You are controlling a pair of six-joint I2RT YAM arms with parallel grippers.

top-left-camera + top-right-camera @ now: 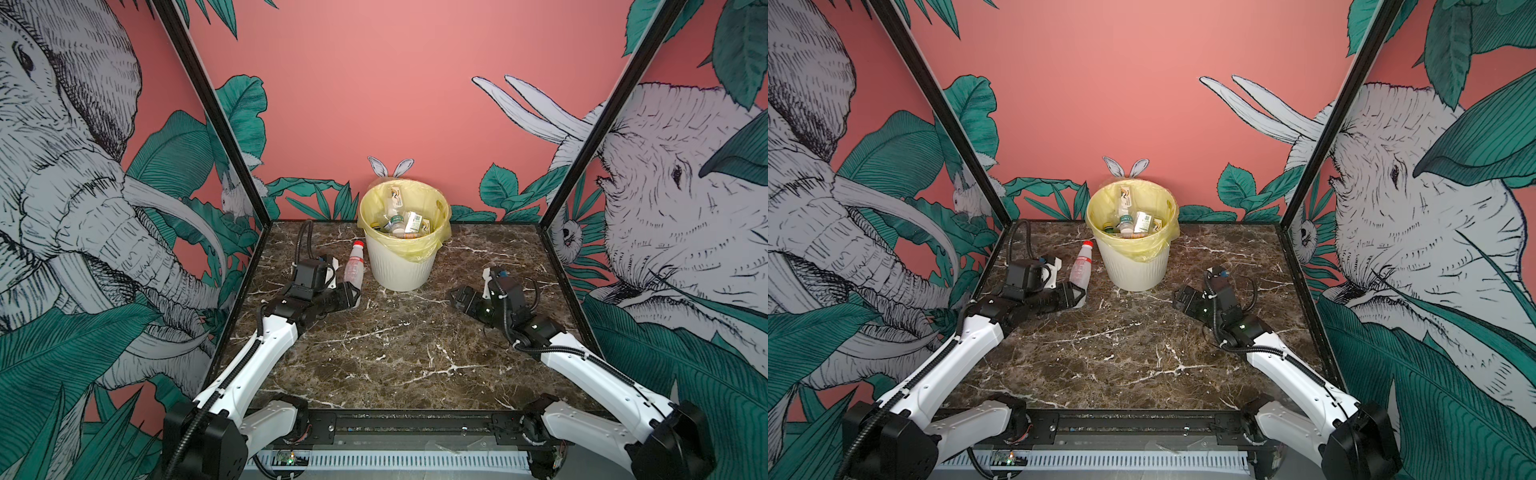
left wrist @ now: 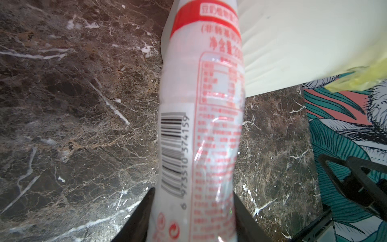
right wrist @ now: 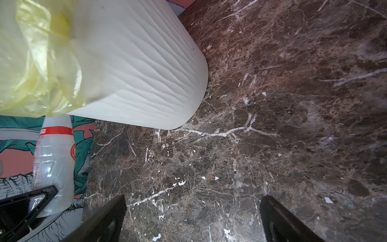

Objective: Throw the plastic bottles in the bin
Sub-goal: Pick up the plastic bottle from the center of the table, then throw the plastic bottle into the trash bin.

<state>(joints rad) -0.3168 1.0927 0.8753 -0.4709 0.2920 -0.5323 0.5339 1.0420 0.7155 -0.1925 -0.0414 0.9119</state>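
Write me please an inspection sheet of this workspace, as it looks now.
Surface: dark marble table with white veins.
Job's things: one red-capped bottle outside the bin, beside it; several bottles inside.
Clutter: nothing seen.
End effectors: left end effector part open around the red-capped bottle's lower body; right end effector open, empty.
Cables: black hoses run along both arms.
Surroundings: pink walls with animals and leaves; black frame.

A dark brown marble tabletop (image 1: pixel 395 353) with white veins forms the booth's floor. The salmon-pink back wall (image 1: pixel 374 83) bears teal leaves and drawn rabbit ears (image 1: pixel 377 167). Side panels show line-drawn animals (image 1: pixel 62 187), edged by black posts (image 1: pixel 214 112). Lighting is even.
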